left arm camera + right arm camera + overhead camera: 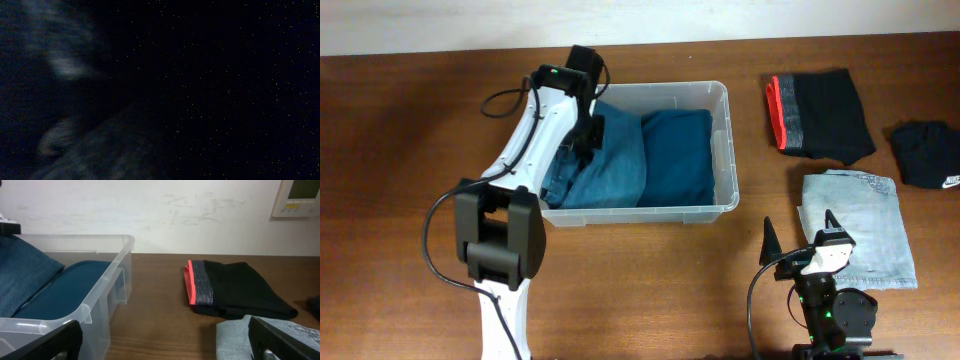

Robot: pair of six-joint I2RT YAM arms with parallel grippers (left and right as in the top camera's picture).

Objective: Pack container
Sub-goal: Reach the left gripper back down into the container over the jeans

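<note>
Large clear rectangular plastic bin (728, 150) at table's 12 o'clock, folded blue denim (670, 150) inside. Left gripper (588, 138) down in the denim, wrist view dark, so its grip can't be told. Right gripper (799, 228) at 5 o'clock, fingers spread, empty.

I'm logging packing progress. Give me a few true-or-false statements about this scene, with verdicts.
1. The container holds blue garments. True.
2. The left gripper hangs outside the container. False: it reaches into it, onto the blue garments.
3. The light-blue jeans lie outside the container. True.
4. The black garment with the red band is packed. False: it lies on the table, right of the container.
5. The right gripper is open. True.
</note>
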